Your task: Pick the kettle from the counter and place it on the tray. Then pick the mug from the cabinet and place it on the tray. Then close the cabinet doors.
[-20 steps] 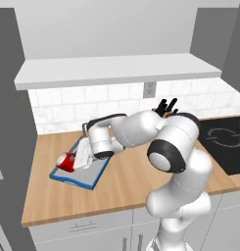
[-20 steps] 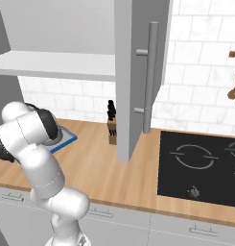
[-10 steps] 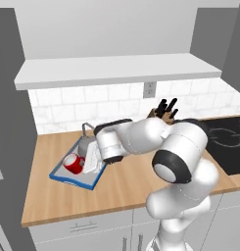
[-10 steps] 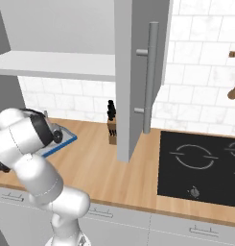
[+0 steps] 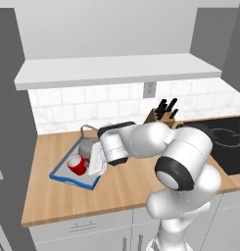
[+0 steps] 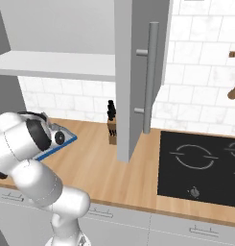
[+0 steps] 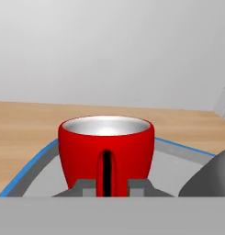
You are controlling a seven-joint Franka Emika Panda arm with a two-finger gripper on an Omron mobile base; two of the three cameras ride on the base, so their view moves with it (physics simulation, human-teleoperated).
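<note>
Pincer [image 7: 106, 187] low over the tray [image 7: 36, 158], its two dark tips flanking the handle of the mug [image 7: 106, 149]; the tips appear clamped on that handle, though their lower parts are cut off at the edge of the hand view. Mug upright, red with a white inside, standing on or just above the grey tray base; whether it bears its own weight cannot be told. Kettle [image 5: 89, 145] on the tray just beside the mug, at the wall side; its dark flank shows at the lower right of the hand view.

Risks, as judged from this position: release before the mug rests flat would tip it against the kettle or the blue rim; a sideways withdrawal would catch the handle and drag the mug across the tray; a wide swing of the arm near the wire handle of the kettle could knock the kettle off the tray. The open door [image 6: 138, 72] stands well apart to the right, so the last step needs a long reach past the knife block [image 6: 112, 130], which the elbow could strike.

Counter [image 5: 126, 186] of light wood, bare ahead of the tray; white tiled wall with an outlet [image 5: 149, 89] behind; pale cabinet shelf [image 5: 116, 68] above; black hob [image 6: 205, 166] to the right; wooden utensils [image 6: 233, 89] hanging on the far wall.
</note>
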